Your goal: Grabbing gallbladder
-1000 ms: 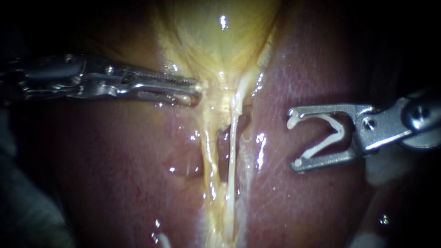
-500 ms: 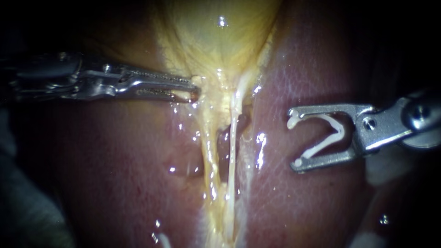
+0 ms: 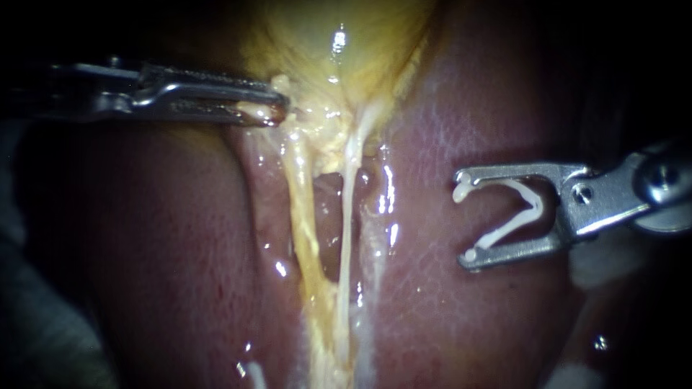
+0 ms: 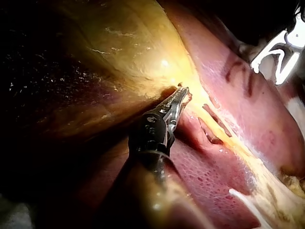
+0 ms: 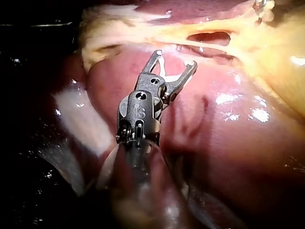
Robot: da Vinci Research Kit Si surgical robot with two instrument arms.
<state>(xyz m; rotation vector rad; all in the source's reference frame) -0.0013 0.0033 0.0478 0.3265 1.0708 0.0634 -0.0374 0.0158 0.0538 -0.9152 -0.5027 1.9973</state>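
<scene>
While clamped on gallbladder [image 3: 324, 57] edge with left instrument [image 3: 270, 108], pull gently sideways without tearing; hold right instrument [image 3: 463, 220], gripping its clip [image 3: 535, 205], clear.

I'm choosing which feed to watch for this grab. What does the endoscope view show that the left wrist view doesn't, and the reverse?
Endoscope only: the two tubes plainly side by side with a gap between them, and the right instrument seen whole, its pincer holding a white clip clear of the tubes. Left wrist only: the gallbladder as a broad wall spreading ahead of the left instrument. Both: the left instrument's pincer shut on the gallbladder's edge, and the liver.
</scene>
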